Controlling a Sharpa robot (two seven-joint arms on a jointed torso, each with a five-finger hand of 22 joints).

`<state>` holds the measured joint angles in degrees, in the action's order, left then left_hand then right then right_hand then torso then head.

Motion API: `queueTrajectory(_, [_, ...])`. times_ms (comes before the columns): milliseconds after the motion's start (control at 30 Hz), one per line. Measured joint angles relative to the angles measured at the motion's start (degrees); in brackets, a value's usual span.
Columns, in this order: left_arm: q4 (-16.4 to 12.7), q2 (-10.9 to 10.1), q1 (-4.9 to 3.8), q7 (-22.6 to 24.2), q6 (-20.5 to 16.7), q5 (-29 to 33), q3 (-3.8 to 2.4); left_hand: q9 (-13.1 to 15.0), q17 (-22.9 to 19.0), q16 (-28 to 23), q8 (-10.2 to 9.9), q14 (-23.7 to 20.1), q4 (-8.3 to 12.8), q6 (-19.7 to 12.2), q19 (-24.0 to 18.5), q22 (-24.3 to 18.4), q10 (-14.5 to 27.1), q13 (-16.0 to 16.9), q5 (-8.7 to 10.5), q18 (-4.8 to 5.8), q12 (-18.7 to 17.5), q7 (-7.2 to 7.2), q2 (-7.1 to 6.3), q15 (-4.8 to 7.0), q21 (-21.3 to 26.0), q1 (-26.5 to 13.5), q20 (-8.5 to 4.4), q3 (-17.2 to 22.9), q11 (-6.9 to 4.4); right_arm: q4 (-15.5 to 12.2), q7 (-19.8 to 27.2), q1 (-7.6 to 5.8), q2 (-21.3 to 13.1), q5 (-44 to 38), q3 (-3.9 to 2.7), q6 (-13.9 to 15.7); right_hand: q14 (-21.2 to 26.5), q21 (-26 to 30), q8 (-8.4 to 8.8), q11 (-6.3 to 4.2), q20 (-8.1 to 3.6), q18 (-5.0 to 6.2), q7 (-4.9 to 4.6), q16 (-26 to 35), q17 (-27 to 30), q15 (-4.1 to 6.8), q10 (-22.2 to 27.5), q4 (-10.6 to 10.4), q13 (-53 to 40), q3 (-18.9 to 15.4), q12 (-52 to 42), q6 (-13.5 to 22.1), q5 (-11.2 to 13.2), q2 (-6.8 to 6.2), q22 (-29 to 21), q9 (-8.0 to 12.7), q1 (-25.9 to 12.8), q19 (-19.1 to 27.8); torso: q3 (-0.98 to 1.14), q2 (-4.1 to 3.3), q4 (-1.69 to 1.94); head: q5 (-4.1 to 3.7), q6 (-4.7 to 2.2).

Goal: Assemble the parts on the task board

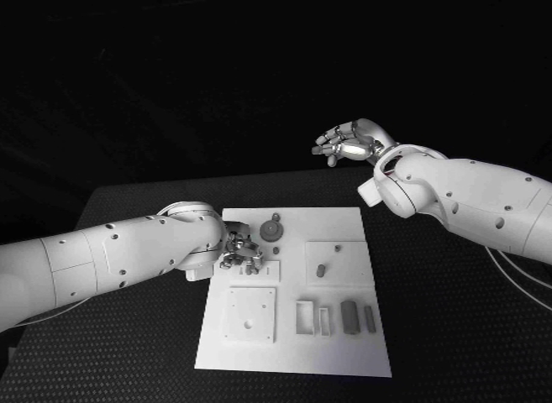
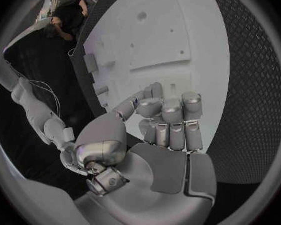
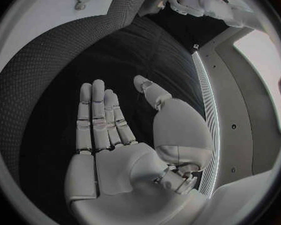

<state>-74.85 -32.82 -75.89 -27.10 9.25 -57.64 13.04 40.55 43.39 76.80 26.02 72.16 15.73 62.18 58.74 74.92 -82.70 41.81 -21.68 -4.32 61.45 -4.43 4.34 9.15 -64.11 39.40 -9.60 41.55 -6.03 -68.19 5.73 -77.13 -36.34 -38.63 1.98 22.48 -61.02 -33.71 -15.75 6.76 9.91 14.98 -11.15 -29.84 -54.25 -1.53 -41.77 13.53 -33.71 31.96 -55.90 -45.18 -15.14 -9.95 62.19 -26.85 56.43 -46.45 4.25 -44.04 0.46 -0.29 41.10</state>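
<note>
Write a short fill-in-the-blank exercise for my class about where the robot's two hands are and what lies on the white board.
1. The left hand is down at the ____ edge of the white board.
2. The right hand is raised beyond the table, palm flat and holding ____.
3. The round grey part lies on the board close to the ____ hand.
4. The table under the board is ____ in colour.

Missing words: left; nothing; left; black
</note>
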Motion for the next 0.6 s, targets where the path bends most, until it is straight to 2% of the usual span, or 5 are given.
queueTrajectory(333, [-0.15,0.03,-0.1,-0.12,0.61,0.01,0.0,-0.09,-0.06,0.0,0.11,-0.15,0.02,0.0,0.0,0.0,0.0,-0.15,0.2,0.01,0.06,0.0,-0.26,0.15,0.0,0.27,0.0,0.01,0.0,0.01,-0.05,0.01,-0.06,0.0,0.01,-0.12,0.0,0.23,0.0,0.0,0.0,0.0,0.0,0.0,-0.15,0.0,0.0,0.0,0.09,0.0,-0.22,0.0,0.0,0.0,0.06,0.06,0.0,0.0,-0.01,-0.01,0.04,0.12,0.15])
queueTrajectory(433, [-0.2,0.06,-0.12,-0.23,0.72,-0.04,0.06,-0.09,-0.13,0.0,0.11,-0.16,0.02,0.0,-0.2,0.0,0.0,-0.28,-0.84,0.02,0.23,0.0,-0.53,0.16,0.0,0.54,0.2,0.01,0.0,0.01,-0.06,0.01,-0.06,0.0,0.01,-0.14,0.0,0.23,0.0,0.0,0.0,0.0,0.0,0.0,-0.15,0.0,0.0,0.0,0.1,0.0,-0.22,0.0,0.0,0.0,0.05,0.06,0.0,0.0,-0.04,-0.01,0.02,0.13,0.19])
queueTrajectory(600, [-0.18,0.08,-0.16,-0.29,0.92,-0.07,0.08,-0.09,-0.13,0.2,0.11,-0.17,0.03,0.0,-0.19,0.0,0.0,-0.28,-0.91,0.02,0.23,0.0,-0.53,0.17,0.0,0.54,0.2,0.0,0.0,0.01,-0.08,0.02,-0.06,0.0,0.01,-0.16,0.0,0.23,0.0,0.0,0.0,0.0,0.0,0.0,-0.22,0.0,0.0,0.0,0.15,0.0,-0.22,0.0,0.0,0.0,0.11,0.11,0.0,0.0,-0.04,-0.02,0.01,0.04,0.19])
